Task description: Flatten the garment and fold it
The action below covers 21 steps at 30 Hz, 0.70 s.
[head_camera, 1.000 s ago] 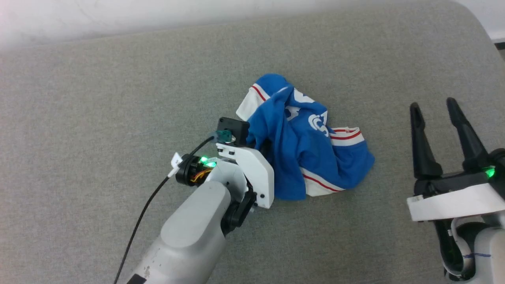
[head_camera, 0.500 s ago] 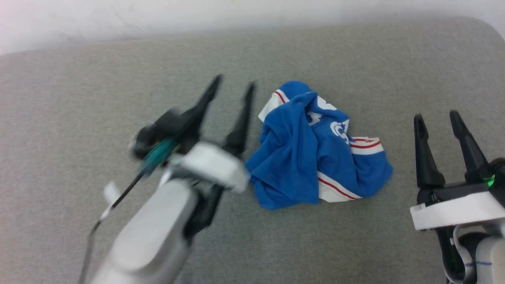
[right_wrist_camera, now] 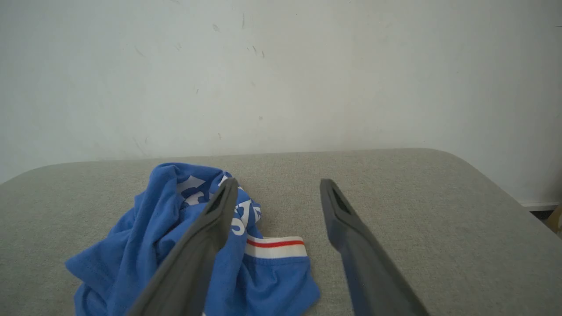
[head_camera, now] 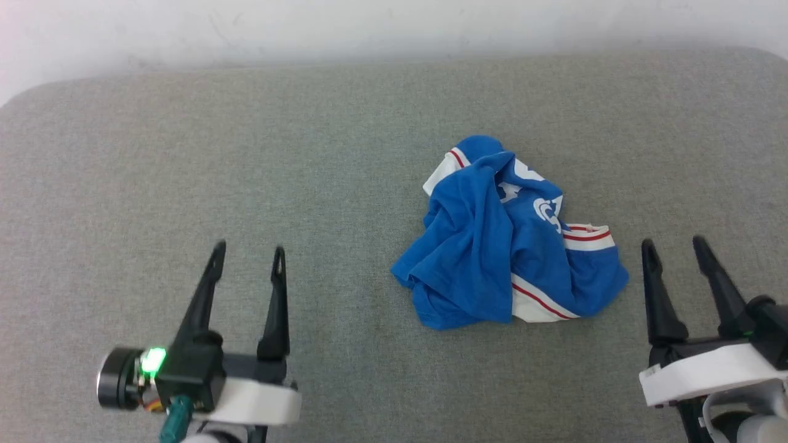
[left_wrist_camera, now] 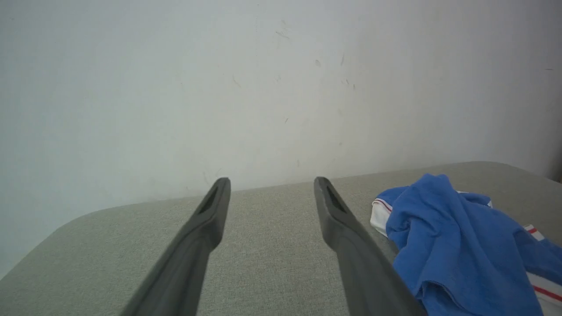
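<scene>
The garment (head_camera: 502, 246), royal blue with white bands and thin red stripes, lies crumpled in a heap right of centre on the grey cushion (head_camera: 246, 172). White lettering shows on its top folds. My left gripper (head_camera: 249, 253) stands open at the lower left, well clear of the cloth, nothing between its fingers. My right gripper (head_camera: 672, 247) is open at the lower right, just right of the heap's edge. In the left wrist view the garment (left_wrist_camera: 461, 250) sits right of my left gripper (left_wrist_camera: 271, 186); in the right wrist view the garment (right_wrist_camera: 175, 245) lies left of and behind my right gripper (right_wrist_camera: 277, 188).
A pale wall (head_camera: 369, 31) runs along the cushion's far edge. The cushion's corners are rounded at the far left (head_camera: 37, 98) and far right (right_wrist_camera: 483, 175). A strip of floor and skirting (right_wrist_camera: 544, 210) shows past the right end.
My left gripper let go of the garment's left side, opened, and drew back to the lower left. The camera shifted, so the heap sits lower right in view. The right gripper stays open.
</scene>
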Motion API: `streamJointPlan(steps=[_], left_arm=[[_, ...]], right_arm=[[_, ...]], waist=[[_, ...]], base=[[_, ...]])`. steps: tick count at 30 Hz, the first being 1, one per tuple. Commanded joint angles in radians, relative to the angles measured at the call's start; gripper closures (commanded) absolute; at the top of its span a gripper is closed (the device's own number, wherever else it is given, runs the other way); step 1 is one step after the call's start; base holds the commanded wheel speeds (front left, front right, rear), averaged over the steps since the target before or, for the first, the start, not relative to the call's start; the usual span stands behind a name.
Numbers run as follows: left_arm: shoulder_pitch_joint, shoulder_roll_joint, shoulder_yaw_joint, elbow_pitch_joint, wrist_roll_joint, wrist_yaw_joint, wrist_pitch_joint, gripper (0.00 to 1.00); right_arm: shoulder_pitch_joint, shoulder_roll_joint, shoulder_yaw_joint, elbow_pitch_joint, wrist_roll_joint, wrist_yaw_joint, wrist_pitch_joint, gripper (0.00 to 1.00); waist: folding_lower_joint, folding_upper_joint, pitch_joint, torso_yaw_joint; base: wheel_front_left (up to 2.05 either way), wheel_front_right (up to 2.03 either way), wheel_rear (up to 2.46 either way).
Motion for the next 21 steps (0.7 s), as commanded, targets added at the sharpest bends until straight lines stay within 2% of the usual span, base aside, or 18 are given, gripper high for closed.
streamJointPlan(steps=[1,8,12,16,19,21], left_arm=[[0.018,-0.001,0.008,0.000,0.019,-0.003,-0.004,0.00],[0.043,-0.081,0.041,-0.018,0.039,-0.044,-0.005,0.00],[0.034,-0.110,0.059,-0.023,0.057,-0.065,-0.005,0.00],[0.017,-0.132,0.066,-0.016,0.076,-0.090,-0.005,0.00],[-0.003,-0.155,0.065,-0.006,0.087,-0.108,-0.005,0.00],[-0.016,-0.172,0.063,0.003,0.095,-0.120,-0.005,0.00]], right_arm=[[0.012,0.004,0.000,0.013,0.012,-0.002,-0.007,0.00],[-0.014,0.002,-0.030,0.043,0.069,-0.002,0.026,0.00],[-0.102,-0.069,-0.033,0.029,0.092,-0.002,0.129,0.00],[-0.195,-0.171,-0.010,0.058,0.153,-0.002,0.284,0.00],[-0.233,-0.222,0.007,0.105,0.214,-0.002,0.417,0.00],[-0.244,-0.275,0.050,0.134,0.235,-0.002,0.491,0.00]], waist=[[0.0001,0.0000,-0.002,0.002],[0.0001,0.0000,0.000,0.018],[0.0001,0.0000,0.025,0.013],[0.0001,0.0000,0.069,0.015],[0.0001,0.0000,0.102,0.028],[0.0001,0.0000,0.121,0.042]], base=[[0.00,0.00,0.00],[0.00,0.00,0.00],[0.00,0.00,0.00],[0.00,0.00,0.00],[0.00,0.00,0.00],[0.00,0.00,0.00]])
